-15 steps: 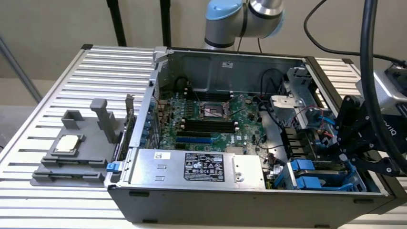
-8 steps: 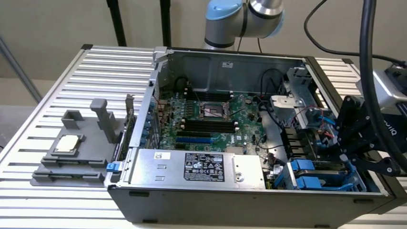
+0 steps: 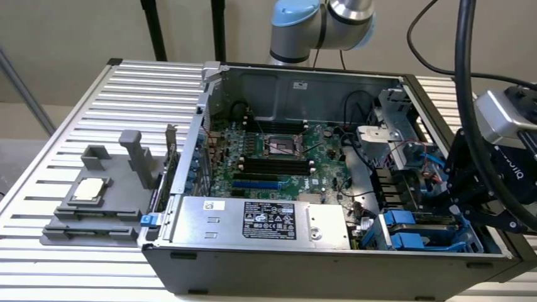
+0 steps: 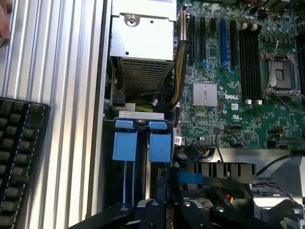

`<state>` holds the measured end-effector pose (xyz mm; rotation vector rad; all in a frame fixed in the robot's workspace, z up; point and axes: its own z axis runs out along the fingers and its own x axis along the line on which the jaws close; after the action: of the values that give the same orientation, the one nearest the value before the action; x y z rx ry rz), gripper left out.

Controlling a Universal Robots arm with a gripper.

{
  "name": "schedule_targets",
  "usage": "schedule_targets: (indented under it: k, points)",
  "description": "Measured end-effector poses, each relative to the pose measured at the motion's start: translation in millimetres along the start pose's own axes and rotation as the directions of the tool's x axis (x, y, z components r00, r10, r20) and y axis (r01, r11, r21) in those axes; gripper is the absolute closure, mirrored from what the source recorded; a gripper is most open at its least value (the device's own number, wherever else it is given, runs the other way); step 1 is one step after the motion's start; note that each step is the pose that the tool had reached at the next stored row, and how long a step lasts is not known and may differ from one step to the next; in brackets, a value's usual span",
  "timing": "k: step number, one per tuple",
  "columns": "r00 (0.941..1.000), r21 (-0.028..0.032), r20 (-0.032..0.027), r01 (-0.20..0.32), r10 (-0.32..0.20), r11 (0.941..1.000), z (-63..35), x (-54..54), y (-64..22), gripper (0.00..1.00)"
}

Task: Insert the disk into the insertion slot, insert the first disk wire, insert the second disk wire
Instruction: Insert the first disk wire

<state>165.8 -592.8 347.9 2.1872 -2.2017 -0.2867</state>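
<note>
Wrist view shows the tool [image 4: 167,206], jaws together, just beside the insertion slot [image 4: 141,115] with blue fittings [image 4: 125,144].

Motherboard [image 4: 228,71]: white "DELL" printed on the green board, just beside the finned silver heatsink [image 4: 206,93].
Power-supply box [image 3: 260,220]: black label with white print, too small to read; in the exterior view it sits at 6 o'clock from the CPU socket [image 3: 281,146].
White sticker [image 3: 215,204]: on the same box, at 9 o'clock from the black label; print unreadable.
</note>
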Motion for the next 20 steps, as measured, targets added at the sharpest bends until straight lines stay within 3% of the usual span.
schedule_targets:
  k: [9,20]
  points:
    - [0.9994,0.0038,-0.0154,-0.03,0.03,0.9995,1.8,-1.5,-0.1,0.84]
    - [0.9993,0.0048,-0.0159,-0.034,0.034,0.9994,3.8,-2.7,-0.5,0.84]
